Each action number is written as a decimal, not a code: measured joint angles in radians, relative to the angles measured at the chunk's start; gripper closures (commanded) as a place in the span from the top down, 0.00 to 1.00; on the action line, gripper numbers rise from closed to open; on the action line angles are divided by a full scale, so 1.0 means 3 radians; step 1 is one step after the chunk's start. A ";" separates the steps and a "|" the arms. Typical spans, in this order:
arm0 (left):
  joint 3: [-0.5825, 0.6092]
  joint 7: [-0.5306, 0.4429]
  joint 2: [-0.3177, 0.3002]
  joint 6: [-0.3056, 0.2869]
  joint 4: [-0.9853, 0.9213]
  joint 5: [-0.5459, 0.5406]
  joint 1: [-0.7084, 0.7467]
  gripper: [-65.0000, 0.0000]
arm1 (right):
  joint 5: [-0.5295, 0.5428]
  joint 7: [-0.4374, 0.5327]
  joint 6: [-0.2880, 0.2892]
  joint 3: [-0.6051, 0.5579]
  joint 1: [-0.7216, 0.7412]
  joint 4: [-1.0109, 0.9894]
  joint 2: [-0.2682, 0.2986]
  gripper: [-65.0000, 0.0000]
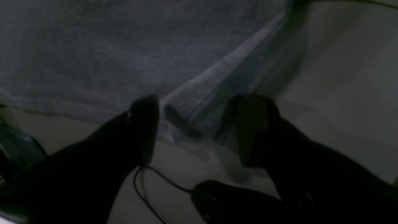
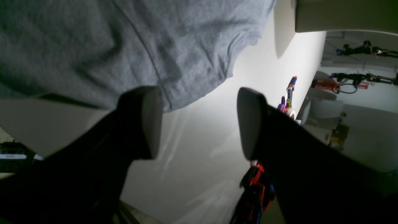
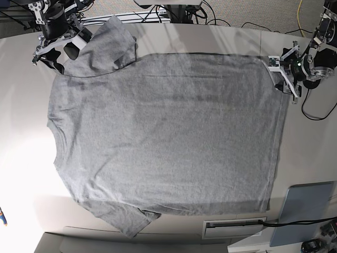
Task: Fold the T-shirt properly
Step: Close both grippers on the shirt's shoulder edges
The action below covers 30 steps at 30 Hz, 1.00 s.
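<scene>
The grey T-shirt [image 3: 163, 132] lies spread flat on the white table [image 3: 21, 174], plain side up, with its neck to the left and its hem to the right. At the shirt's far right corner my left gripper [image 3: 281, 74] is open. In the left wrist view the hem corner [image 1: 189, 115] lies between the open gripper [image 1: 197, 127]. My right gripper [image 3: 62, 48] stands open at the far left sleeve [image 3: 108, 45]. In the right wrist view, the gripper [image 2: 199, 123] has one finger [image 2: 149, 121] over the sleeve's edge [image 2: 186, 62] and bare table between the fingers.
A grey flat slab [image 3: 308, 211] and a white slotted piece [image 3: 234, 227] sit at the near right of the table. A black cable [image 3: 316, 113] loops off the right edge, and cables run along the far edge. Colourful tools [image 2: 290, 90] lie past the table's edge.
</scene>
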 measured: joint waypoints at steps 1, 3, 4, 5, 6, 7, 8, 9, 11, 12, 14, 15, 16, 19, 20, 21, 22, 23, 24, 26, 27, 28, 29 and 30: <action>0.0000 0.0000 0.0000 0.0000 0.0000 0.0001 0.0000 0.58 | 0.0000 0.0000 0.0000 0.0000 0.0000 0.0000 0.0000 0.58; 0.0000 0.0000 0.0000 0.0000 0.0000 0.0001 0.0001 0.52 | 0.0000 0.0000 0.0000 0.0000 0.0000 0.0000 0.0000 0.58; 0.0000 0.0000 0.0000 0.0000 0.0000 0.0000 0.0001 0.47 | 0.0000 0.0000 0.0000 0.0000 0.0000 0.0000 0.0000 0.58; 0.0000 0.0000 0.0000 0.0000 -0.0003 -0.0004 0.0001 0.43 | 0.0000 -0.0001 0.0000 0.0000 0.0000 0.0000 0.0000 0.58; 0.0000 0.0000 -0.0001 0.0000 -0.0015 -0.0046 0.0000 0.39 | 0.0000 -0.0001 0.0000 0.0000 0.0000 0.0000 0.0000 0.58; 0.0000 -0.0001 0.0000 0.0000 -0.0041 -0.0097 0.0001 0.34 | 0.0000 -0.0001 0.0000 0.0000 0.0000 0.0000 0.0000 0.58; 0.0000 0.0000 0.0000 0.0000 -0.0072 -0.0137 0.0001 0.29 | 0.0000 -0.0001 0.0000 0.0000 0.0000 0.0000 0.0000 0.58; 0.0000 0.0001 0.0000 0.0000 -0.0109 -0.0177 0.0001 0.23 | 0.0000 -0.0003 0.0000 0.0000 0.0000 0.0000 0.0001 0.58; 0.0000 0.0027 0.0000 0.0000 -0.0181 -0.0226 0.0001 0.08 | -0.0001 -0.0004 0.0000 0.0000 0.0000 0.0000 0.0001 0.58; 0.0000 0.0027 0.0000 0.0000 -0.0220 -0.0228 0.0001 0.01 | -0.0001 -0.0005 0.0000 0.0000 0.0000 0.0000 0.0000 0.58; -0.0001 0.0023 -0.0003 0.0023 -0.0262 -0.0251 0.0005 0.00 | -0.0001 -0.0009 0.0000 0.0000 0.0000 0.0000 0.0000 0.58; -0.0005 0.0024 -0.0003 0.0024 -0.0267 -0.0249 0.0023 0.00 | -0.0001 -0.0010 0.0000 0.0000 -0.0001 0.0000 0.0000 0.58; -0.0004 0.0020 -0.0013 0.0029 -0.0266 -0.0249 0.0052 0.00 | 0.0000 -0.0010 0.0001 0.0000 -0.0001 0.0000 0.0000 0.58; -0.0020 0.0003 -0.0055 0.0079 -0.0237 -0.0315 0.0191 0.00 | 0.0000 -0.0011 0.0000 0.0000 0.0000 0.0000 0.0000 0.58; -0.0023 0.0032 -0.0086 0.0080 -0.0219 -0.0397 0.0235 0.00 | 0.0001 -0.0011 0.0001 0.0000 -0.0001 0.0000 -0.0001 0.58; -0.0032 0.0085 -0.0121 0.0080 -0.0195 -0.0516 0.0292 0.00 | 0.0000 -0.0011 0.0001 0.0000 -0.0001 0.0000 -0.0001 0.58; -0.0055 0.0163 -0.0141 0.0079 -0.0160 -0.0645 0.0367 0.00 | 0.0000 -0.0017 0.0000 0.0000 0.0000 0.0000 0.0000 0.58; -0.0085 0.0261 -0.0150 0.0086 -0.0121 -0.0796 0.0450 0.00 | 0.0001 -0.0024 0.0001 0.0000 0.0001 0.0000 0.0000 0.58; -0.0117 0.0348 -0.0151 0.0088 -0.0076 -0.0918 0.0532 0.00 | 0.0000 -0.0024 0.0003 0.0000 0.0000 0.0000 -0.0001 0.58; -0.0186 0.0540 -0.0149 0.0065 0.0033 -0.1137 0.0670 0.00 | 0.0000 -0.0024 0.0003 0.0000 0.0000 0.0000 0.0000 0.58; -0.0223 0.0632 -0.0149 0.0050 0.0090 -0.1235 0.0732 0.00 | -0.0001 -0.0024 0.0001 0.0000 0.0001 0.0000 0.0000 0.58; -0.0253 0.0720 -0.0149 0.0048 0.0150 -0.1296 0.0797 0.00 | 0.0000 -0.0025 0.0000 0.0000 0.0000 0.0000 0.0000 0.58; -0.0289 0.0797 -0.0148 0.0027 0.0197 -0.1357 0.0857 0.00 | 0.0001 -0.0025 0.0001 0.0000 0.0000 0.0000 0.0000 0.58; -0.0315 0.0857 -0.0148 0.0011 0.0244 -0.1406 0.0904 0.00 | 0.0001 -0.0025 0.0001 0.0000 -0.0001 0.0000 0.0000 0.58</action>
